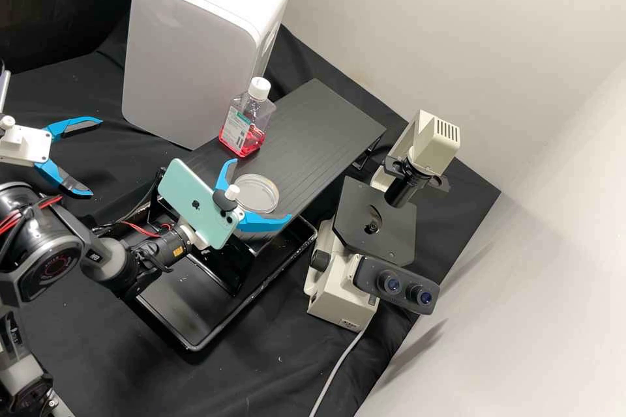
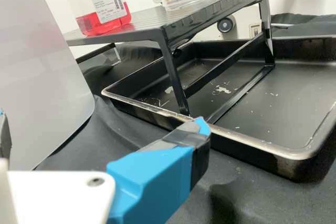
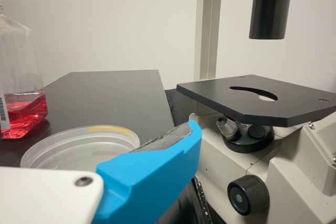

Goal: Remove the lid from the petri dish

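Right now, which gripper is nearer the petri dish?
Right. The right gripper straddles the petri dish on the black stand, a finger either side; the left gripper hangs apart, over the bench.

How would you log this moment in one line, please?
right gripper: open, straddling petri dish | lid: on | dish: on raised platform | left gripper: open, aside over bench
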